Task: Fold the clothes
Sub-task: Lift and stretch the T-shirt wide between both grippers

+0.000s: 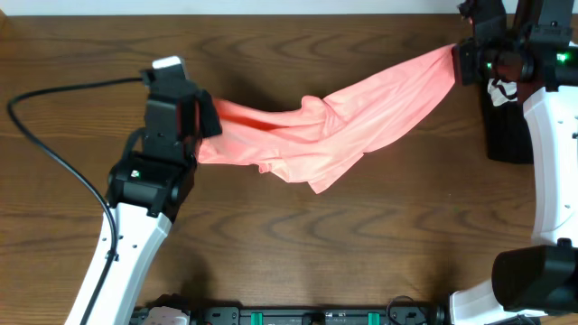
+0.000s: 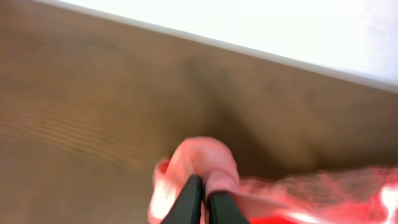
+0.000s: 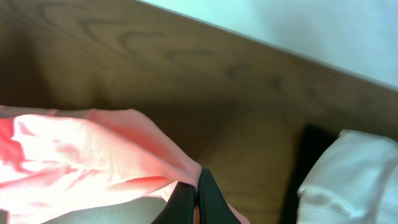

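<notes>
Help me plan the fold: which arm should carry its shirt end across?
Probably the right. The right gripper pinches a stretched end of the salmon-pink shirt; the left gripper holds a bunched end, a good anchor.

Left gripper and right gripper pinched tight, far apart.

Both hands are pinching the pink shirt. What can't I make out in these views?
- Overhead: the left hand hides its own grip on the shirt.
- Overhead: the right hand likewise covers its fingertips.
- Left wrist: blurred, so it is unclear which part of the shirt is pinched.
- Right wrist: the white garment is cut off by the frame edge, and the black mat is partly covered by it.
</notes>
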Available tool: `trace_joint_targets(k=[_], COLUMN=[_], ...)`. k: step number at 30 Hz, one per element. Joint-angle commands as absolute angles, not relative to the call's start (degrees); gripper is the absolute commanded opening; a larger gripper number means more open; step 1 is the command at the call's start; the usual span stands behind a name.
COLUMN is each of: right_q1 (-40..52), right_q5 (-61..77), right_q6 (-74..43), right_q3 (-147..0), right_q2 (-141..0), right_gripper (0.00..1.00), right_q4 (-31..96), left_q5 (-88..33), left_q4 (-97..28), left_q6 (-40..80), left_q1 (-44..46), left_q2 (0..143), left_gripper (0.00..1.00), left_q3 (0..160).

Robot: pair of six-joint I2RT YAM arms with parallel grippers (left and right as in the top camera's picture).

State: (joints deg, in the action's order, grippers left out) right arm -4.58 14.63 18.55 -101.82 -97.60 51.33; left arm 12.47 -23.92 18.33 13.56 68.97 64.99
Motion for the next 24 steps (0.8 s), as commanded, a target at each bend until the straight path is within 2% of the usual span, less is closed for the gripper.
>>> trace_joint_targets(k=[1,6,11,18,24], right_q1=[-4.49,-5.15,-7.57,-11.31,-12.03], right_q5=[14.28,12.71,11.79,11.81,11.79], right_q6=[20.51,21.08,21.06,21.06,21.08], right_q3=[-103.57,-108.18,-119.28,-134.26,-136.42], right_q2=[-97.45,-97.38,-97.38,-96.36,-94.26], right_gripper=[0.01,0.01,0.01,0.01,0.01], right_q4=[47.79,42.19,44.71,56.27,63.99], left_q5=[12.45,12.49,12.49,12.47,12.27], left_q4=[-17.26,-5.04,-4.21,-16.34,-25.71], left_q6=[19.18,19.14,16.84,13.52,14.06], left_q1=[12.08,10.7,9.98,9.98,10.07], left_q2=[68.79,68.79,68.75,66.85,64.05], left_gripper=[0.06,0.06,0.06,0.06,0.06], left_q3=[66.54,68.93,76.03,84.51,84.68])
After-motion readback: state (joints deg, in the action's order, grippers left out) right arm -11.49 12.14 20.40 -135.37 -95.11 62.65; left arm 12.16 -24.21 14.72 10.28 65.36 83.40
